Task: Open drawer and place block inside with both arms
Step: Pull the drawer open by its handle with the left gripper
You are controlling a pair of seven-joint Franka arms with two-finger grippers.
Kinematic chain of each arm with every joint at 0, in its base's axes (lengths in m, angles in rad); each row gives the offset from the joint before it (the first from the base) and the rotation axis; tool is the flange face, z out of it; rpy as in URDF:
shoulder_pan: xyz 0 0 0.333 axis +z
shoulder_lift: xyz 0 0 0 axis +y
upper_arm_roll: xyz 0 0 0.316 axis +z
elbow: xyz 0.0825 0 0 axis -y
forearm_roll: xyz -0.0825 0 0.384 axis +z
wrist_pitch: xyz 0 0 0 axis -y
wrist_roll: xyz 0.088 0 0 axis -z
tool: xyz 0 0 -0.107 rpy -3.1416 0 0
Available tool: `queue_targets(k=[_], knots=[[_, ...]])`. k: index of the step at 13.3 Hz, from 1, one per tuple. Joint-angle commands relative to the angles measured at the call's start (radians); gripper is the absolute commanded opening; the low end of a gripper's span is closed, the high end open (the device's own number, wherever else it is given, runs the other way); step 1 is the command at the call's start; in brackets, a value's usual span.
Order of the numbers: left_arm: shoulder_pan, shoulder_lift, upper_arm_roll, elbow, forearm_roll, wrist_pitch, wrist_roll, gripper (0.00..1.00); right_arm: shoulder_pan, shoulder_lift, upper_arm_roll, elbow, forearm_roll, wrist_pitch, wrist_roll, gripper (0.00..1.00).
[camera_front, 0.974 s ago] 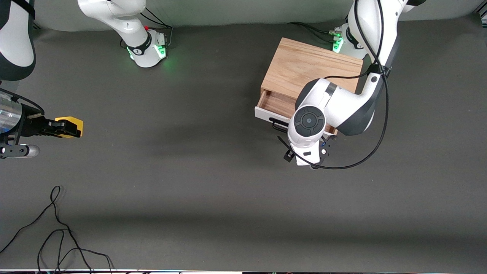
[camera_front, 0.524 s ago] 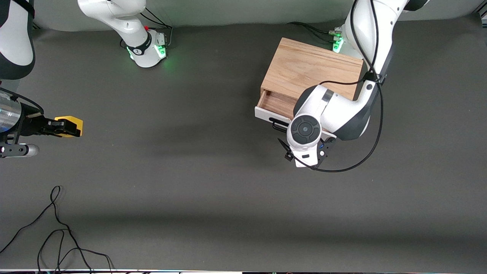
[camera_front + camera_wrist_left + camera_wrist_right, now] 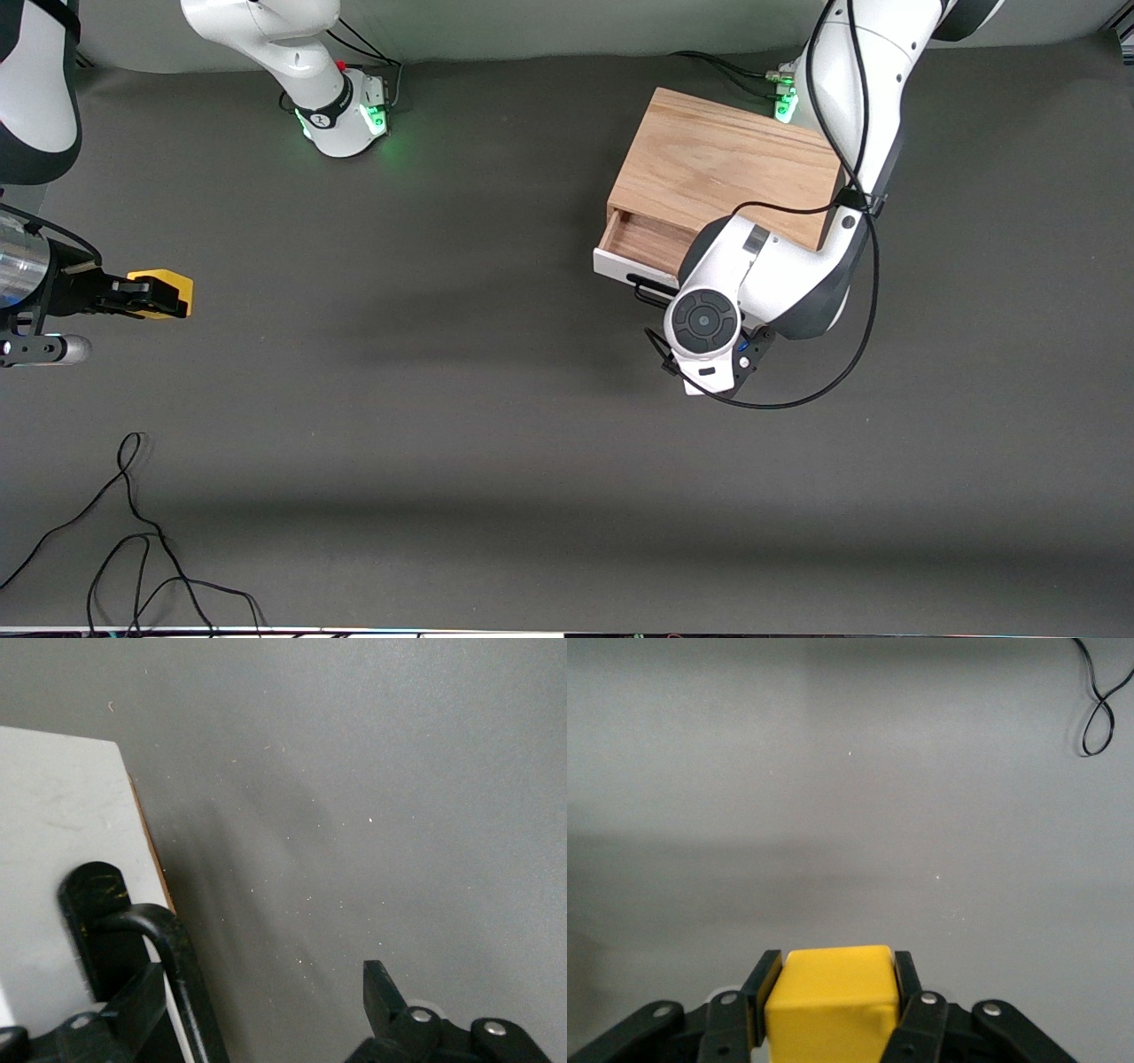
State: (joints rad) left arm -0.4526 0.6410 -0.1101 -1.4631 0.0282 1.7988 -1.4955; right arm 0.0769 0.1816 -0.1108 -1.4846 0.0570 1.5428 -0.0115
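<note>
Drawer sticks a little way out of the wooden cabinet, so some of its brown inside shows. Its white front panel carries a long black bar handle. The cabinet sits on the dark table, toward the left arm's end.

The left hand is low, right at the drawer's front. Its two fingers are spread wide apart. One finger is right against the handle, and the bar runs between the two fingers. The other finger is over bare table. The hand is not squeezing anything.

The right hand is well away from the drawer, up in the air over the table at the right arm's end. Its fingers are pressed tight on the two sides of the block. The block is a small bright yellow cube, and it sits right between the fingers, off the table.

A thin black cable lies in loops on the table, near the right hand and nearer to the front camera than the spot under that hand.
</note>
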Motion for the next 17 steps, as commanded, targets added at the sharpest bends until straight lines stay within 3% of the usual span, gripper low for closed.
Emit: queue_targets(k=[1, 17], knots=[[-0.011, 0.045, 0.006, 0.052, -0.014, -0.019, -0.032, 1.00, 0.006, -0.027, -0.004, -0.014, -0.002, -0.013, 0.013, 0.31], [-0.015, 0.068, 0.007, 0.152, 0.002, 0.057, -0.015, 1.00, 0.006, -0.028, -0.004, -0.016, -0.002, -0.013, 0.013, 0.31]])
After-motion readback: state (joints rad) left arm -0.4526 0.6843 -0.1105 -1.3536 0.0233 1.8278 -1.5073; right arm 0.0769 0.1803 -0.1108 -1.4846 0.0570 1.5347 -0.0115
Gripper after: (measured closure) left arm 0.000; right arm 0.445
